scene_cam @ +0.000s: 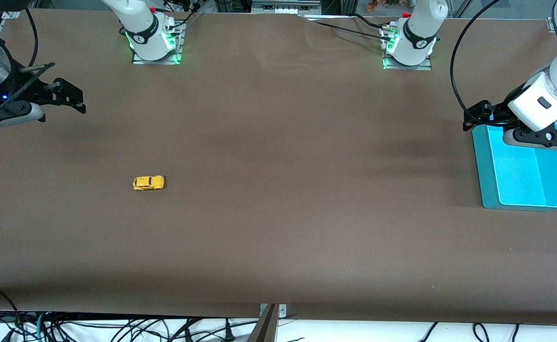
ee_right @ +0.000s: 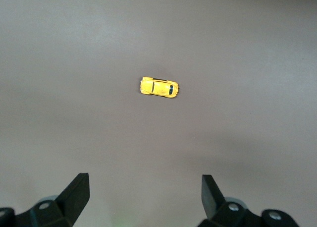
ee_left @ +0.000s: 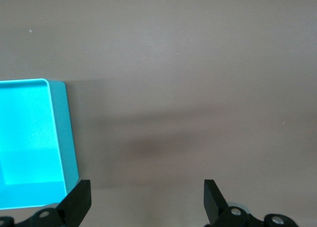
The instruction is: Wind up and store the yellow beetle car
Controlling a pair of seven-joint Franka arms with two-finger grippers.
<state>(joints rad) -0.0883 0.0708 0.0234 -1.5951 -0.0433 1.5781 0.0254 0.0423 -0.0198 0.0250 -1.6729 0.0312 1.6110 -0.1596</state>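
The yellow beetle car (scene_cam: pixel 148 183) sat on the brown table (scene_cam: pixel 278 228), left of the frame's centre. The teal tray (scene_cam: pixel 485 175) at right held nothing. The left gripper (scene_cam: pixel 473 118) hung spread above the tray's edge; the right gripper (scene_cam: pixel 76 102), also spread, hung over the table at upper left.

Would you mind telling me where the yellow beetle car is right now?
The yellow beetle car sits alone on the brown table, toward the right arm's end, far from the turquoise tray at the left arm's end. The right wrist view shows it too.

The tiny, rounded, bright yellow beetle car (scene_cam: pixel 148 183) with dark windows stands on its wheels on the brown tabletop, toward the right arm's end.
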